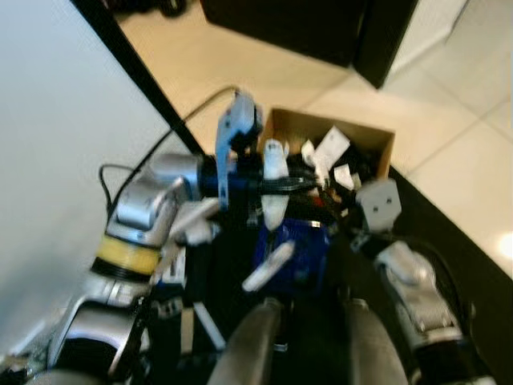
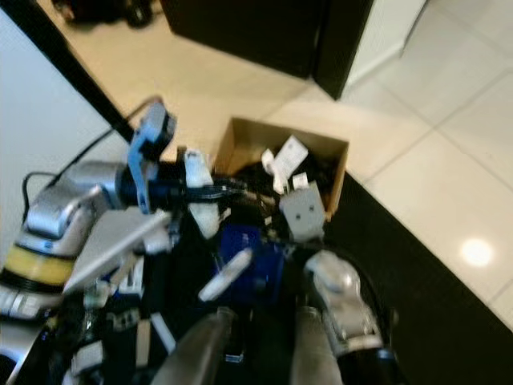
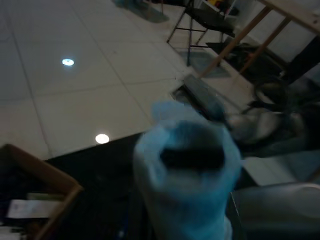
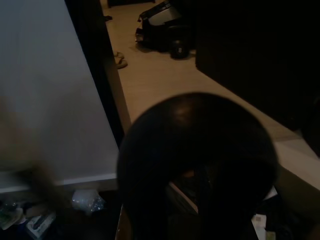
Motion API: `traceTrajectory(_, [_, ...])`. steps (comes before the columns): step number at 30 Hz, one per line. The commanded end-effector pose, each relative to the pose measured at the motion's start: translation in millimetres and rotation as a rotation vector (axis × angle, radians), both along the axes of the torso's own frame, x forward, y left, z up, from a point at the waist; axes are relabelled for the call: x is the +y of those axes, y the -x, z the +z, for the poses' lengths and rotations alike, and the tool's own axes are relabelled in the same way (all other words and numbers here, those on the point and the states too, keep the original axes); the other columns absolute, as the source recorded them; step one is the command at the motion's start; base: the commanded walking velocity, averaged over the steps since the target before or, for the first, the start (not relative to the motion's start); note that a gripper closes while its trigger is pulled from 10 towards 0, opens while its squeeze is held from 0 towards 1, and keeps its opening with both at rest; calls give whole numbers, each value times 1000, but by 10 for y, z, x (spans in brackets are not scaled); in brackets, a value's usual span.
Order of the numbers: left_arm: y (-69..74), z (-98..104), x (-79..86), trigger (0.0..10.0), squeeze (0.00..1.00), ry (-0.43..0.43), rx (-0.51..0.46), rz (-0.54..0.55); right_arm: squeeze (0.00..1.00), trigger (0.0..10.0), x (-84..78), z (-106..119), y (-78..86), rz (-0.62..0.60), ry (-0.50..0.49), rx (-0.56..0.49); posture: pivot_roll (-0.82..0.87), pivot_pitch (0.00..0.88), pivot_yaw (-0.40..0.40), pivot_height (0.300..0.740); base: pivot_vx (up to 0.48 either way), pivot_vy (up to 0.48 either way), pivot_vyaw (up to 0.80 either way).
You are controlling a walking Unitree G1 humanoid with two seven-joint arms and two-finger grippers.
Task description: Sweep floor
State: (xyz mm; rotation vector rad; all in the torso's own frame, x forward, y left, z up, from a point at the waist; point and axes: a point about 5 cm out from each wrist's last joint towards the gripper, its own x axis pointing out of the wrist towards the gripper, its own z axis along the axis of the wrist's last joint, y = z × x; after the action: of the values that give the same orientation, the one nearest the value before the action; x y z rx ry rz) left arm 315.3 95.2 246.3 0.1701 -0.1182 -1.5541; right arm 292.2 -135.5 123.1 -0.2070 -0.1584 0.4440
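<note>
Our left end effector (image 1: 276, 188) sits at the centre of the head view, its dark fingers reaching across a white, handle-like piece (image 1: 274, 172); the blur keeps us from telling whether they are clamped on it or merely beside it. The right end effector (image 1: 341, 210) lies just right of centre under a grey block, and we cannot tell its state either. We judge the main risk to be a slip: if the grip on the sweeping tool is loose or off-centre, a stroke could twist it free. A second risk is the open cardboard box (image 1: 385, 144) of paper scraps (image 1: 330, 147) just above the arms in the frame, which a wide swing could knock over, spilling litter back onto the floor. The cable near the left arm at the left of the frame could also snag. The floor (image 1: 473, 168) itself shows as pale, glossy tiles at the upper and right parts of the frame, beside a dark strip (image 1: 449, 233) running diagonally under the box; we make out no loose debris on the tiles.
</note>
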Motion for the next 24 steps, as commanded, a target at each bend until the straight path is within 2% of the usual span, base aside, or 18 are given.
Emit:
traceTrajectory(1, [-24,-33,4,10000,0,-9,-23,22,0,10000,-131,-371,110,-57,47,185,-15,408,146,740,0,0,0])
traceTrajectory(5, [-132,-38,-35,10000,0,-8,-59,64,0,10000,-231,-365,137,-99,46,184,-22,413,150,740,0,0,0])
traceTrajectory(10, [-231,-67,-8,10000,0,-48,-105,74,0,10000,-411,-295,94,-200,63,164,-30,419,162,740,0,0,0])
traceTrajectory(17, [-317,-53,61,10000,0,-6,-69,160,0,10000,-489,-191,61,-250,47,147,-23,406,168,740,0,0,0])
traceTrajectory(18, [-382,-108,139,10000,0,23,-5,282,0,10000,-499,-94,43,-253,50,125,-21,397,170,740,0,0,0])
traceTrajectory(19, [-405,-140,177,10000,0,32,18,340,0,10000,-502,-50,35,-253,51,116,-21,397,170,740,0,0,0])
traceTrajectory(20, [-405,-140,177,10000,0,32,18,340,0,10000,-502,-50,35,-253,51,116,-21,397,170,740,0,0,0])
traceTrajectory(21, [-436,-229,261,10000,0,37,44,438,0,10000,-502,-1,19,-238,70,117,-25,384,168,740,0,0,0])
traceTrajectory(22, [-436,-229,261,10000,0,37,44,438,0,10000,-502,-1,19,-238,70,117,-25,384,168,740,0,0,0])
traceTrajectory(23, [-441,-296,328,10000,0,55,49,508,0,10000,-516,3,6,-231,111,137,-28,375,161,740,0,0,0])
traceTrajectory(24, [-437,-309,352,10000,0,68,30,523,0,10000,-530,6,-4,-231,121,141,-27,365,151,740,0,0,0])
